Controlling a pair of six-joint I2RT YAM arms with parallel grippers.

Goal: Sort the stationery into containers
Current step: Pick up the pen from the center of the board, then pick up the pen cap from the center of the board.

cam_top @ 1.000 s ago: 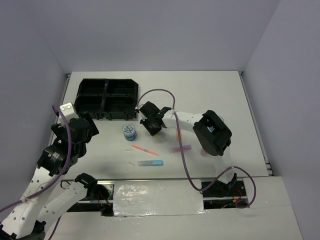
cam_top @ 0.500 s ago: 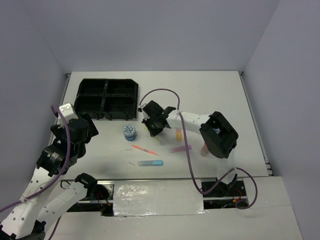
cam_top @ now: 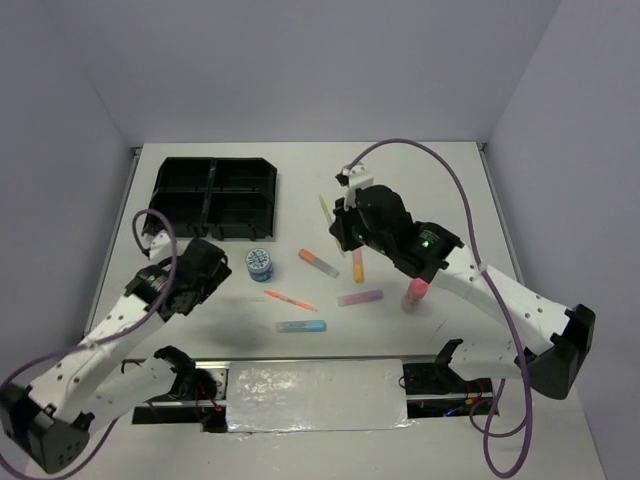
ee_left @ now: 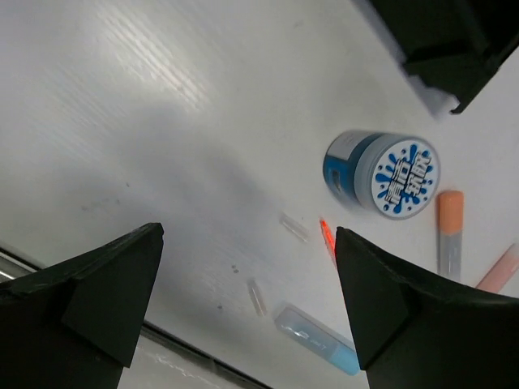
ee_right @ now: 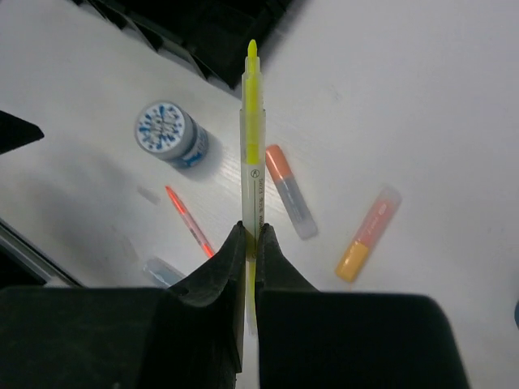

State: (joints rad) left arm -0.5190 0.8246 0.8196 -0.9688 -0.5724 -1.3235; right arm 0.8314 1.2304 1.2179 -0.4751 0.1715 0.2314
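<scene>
Tray (cam_top: 213, 190) near far-left corner

Brightly lit from above — soft grey shadows on the table (cam_top: 300, 175); close-up fingers (ee_right: 215, 271) dark, slightly blurred.

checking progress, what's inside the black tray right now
No stationery shows in the four compartments of the tray. Its floor is dark and the near wall may hide a strip, so something small there could be missed.

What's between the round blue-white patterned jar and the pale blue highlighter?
A thin pink-orange pen lies between the jar and the blue highlighter, touching neither; the top external view shows it.
</scene>
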